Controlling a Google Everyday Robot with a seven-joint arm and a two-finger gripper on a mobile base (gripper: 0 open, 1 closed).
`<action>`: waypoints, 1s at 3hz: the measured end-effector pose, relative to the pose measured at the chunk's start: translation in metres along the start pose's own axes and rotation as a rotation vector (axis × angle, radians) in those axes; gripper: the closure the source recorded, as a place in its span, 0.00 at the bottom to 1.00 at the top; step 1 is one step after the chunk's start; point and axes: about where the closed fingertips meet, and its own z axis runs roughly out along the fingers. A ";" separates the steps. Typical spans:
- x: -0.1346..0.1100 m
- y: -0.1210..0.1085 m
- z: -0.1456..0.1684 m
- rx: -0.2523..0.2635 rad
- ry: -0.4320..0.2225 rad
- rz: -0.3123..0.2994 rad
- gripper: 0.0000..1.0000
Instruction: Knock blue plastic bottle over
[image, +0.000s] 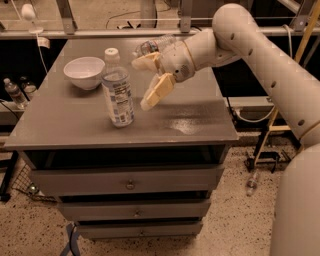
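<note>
The robot's tan two-finger gripper (141, 84) is hovering near the large clear plastic bottle with a white cap and blue-and-white label (118, 92), on the bottle's right as onlookers are facing it. The bottle is standing upright on the grey metal bench (60, 122). The jaws are gaping wide and gripping nothing. A white ceramic bowl (84, 74) is sitting just behind the bottle to its left, and a smaller clear bottle (152, 46) is lying farther behind it to the right, partly hidden by the gripper. The tall, narrow bottle is looking light, thin-walled and smooth-sided, so it is likely tipping easily. No grasp seems needed: a sideways push high up, near the shoulder or cap, is looking surer than one low down, which may only slide it.
</note>
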 end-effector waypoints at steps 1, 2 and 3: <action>-0.007 0.004 0.003 -0.001 -0.008 0.011 0.00; -0.013 0.011 0.005 -0.010 -0.020 0.021 0.00; -0.018 0.019 0.009 -0.027 -0.039 0.026 0.00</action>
